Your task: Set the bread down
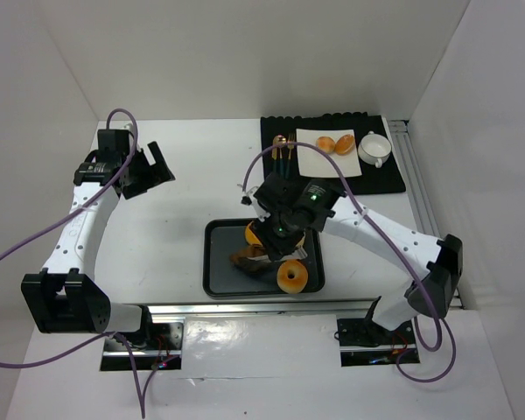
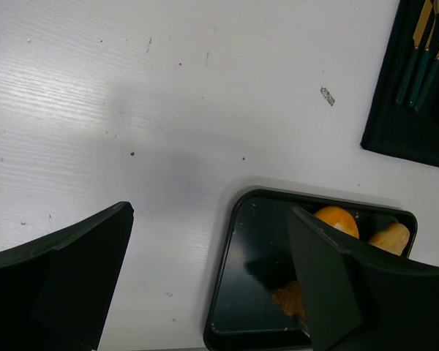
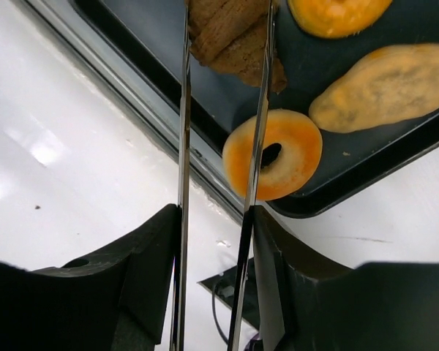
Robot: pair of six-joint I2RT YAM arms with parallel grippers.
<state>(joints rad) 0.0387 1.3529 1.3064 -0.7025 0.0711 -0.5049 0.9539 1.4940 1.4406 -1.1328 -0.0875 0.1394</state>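
A black tray (image 1: 212,262) near the table's front holds a brown flaky bread (image 1: 248,261), a ring-shaped bread (image 1: 291,278) and an orange bun (image 1: 255,233). My right gripper (image 1: 278,245) hangs over the tray, shut on metal tongs (image 3: 260,110). In the right wrist view my right gripper (image 3: 214,219) grips the tongs' two arms, whose tips straddle the brown bread (image 3: 223,33); the ring bread (image 3: 274,153) and a long bun (image 3: 384,88) lie beside it. My left gripper (image 1: 153,169) is open and empty at the far left, above bare table (image 2: 211,219).
A black mat (image 1: 276,131) at the back holds a white plate (image 1: 319,162) with two breads (image 1: 334,144), a white cup (image 1: 375,149) and cutlery (image 1: 283,149). The tray's left rim (image 2: 238,292) shows in the left wrist view. White walls enclose the table.
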